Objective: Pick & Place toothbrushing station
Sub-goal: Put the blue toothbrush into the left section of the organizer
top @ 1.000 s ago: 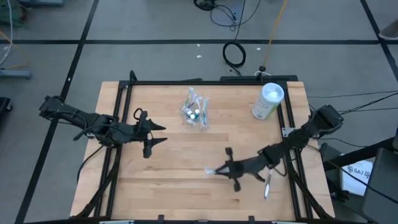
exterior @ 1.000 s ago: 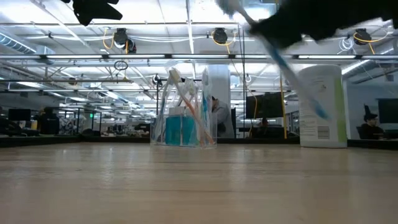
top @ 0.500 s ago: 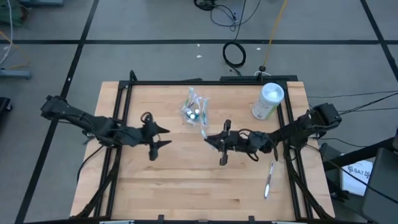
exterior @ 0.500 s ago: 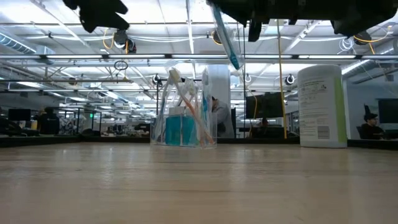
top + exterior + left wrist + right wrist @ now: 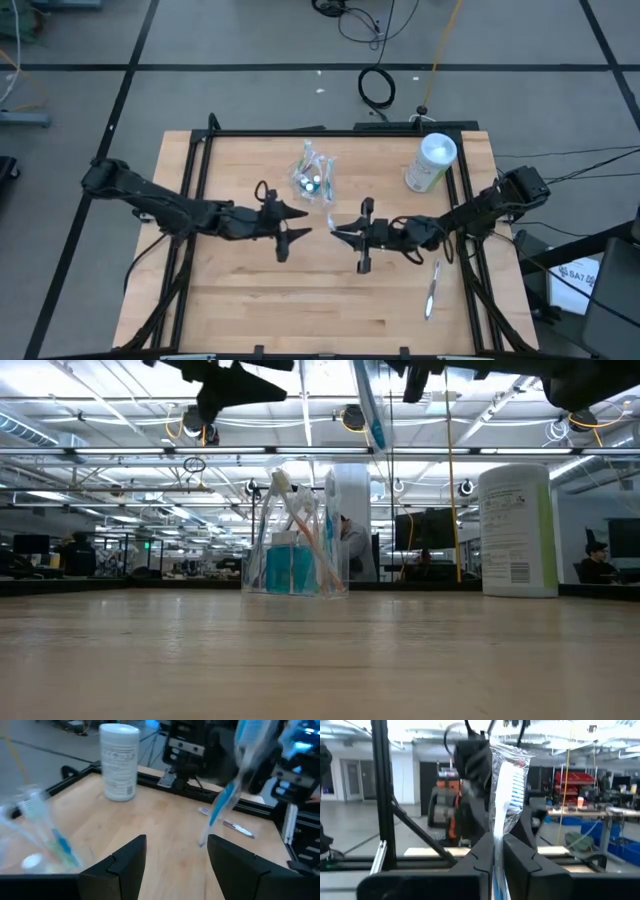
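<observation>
Clear-wrapped slim toothbrush (image 5: pixel 506 795) pinched in right gripper (image 5: pixel 338 233); left gripper (image 5: pixel 301 222) agape.

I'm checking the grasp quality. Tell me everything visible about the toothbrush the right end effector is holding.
The slim blue-and-white toothbrush, sealed in a clear crinkly wrapper, stands roughly upright, clamped high on its handle between the shut fingers of the right end effector. It hangs in the air above the wooden table, near the clear plastic cup.

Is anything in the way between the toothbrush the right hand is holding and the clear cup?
Nothing visible. The right hand holds the wrapped toothbrush above the table, just short of the clear cup. The left hand hovers open nearby, beside that path, not across it.
</observation>
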You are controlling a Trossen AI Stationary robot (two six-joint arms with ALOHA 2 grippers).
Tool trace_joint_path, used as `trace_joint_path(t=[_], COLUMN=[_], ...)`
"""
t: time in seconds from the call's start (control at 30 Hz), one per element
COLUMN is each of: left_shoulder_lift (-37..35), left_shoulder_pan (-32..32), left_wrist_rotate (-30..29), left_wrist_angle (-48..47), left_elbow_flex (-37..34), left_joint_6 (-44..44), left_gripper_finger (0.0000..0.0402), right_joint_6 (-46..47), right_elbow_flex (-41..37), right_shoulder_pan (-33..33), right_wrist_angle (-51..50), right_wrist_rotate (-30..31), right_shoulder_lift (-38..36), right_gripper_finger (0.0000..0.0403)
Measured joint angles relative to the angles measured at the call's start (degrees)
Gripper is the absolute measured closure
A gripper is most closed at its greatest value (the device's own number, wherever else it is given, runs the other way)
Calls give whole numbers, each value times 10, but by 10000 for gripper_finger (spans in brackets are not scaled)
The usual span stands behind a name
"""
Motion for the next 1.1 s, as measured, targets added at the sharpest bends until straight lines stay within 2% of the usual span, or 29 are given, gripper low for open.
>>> trace_joint_path(t=[0.1, 0.3, 0.5, 0.63, 0.8, 1.1], left_shoulder_lift=[28, 100, 149, 166, 195, 202], left_shoulder_pan=[7, 11, 18, 26, 39, 54], left_wrist_rotate=[23, 134, 135, 138, 182, 184], left_wrist_angle=[41, 191, 299, 320, 362, 374], left_elbow_flex=[0, 0, 0, 0, 0, 0], left_joint_6=[24, 77, 101, 97, 74, 85], left_gripper_finger=[183, 183, 183, 183, 183, 184], right_joint_6=[-4, 11, 13, 13, 37, 63], right_elbow_flex=[0, 0, 0, 0, 0, 0], right_shoulder_pan=[4, 3, 3, 1, -11, -21], right_wrist_angle=[14, 11, 2, 2, -8, -28], right_wrist_rotate=[0, 0, 0, 0, 0, 0], right_shoulder_lift=[0, 0, 0, 0, 0, 0], right_gripper_finger=[387, 377, 389, 382, 387, 380])
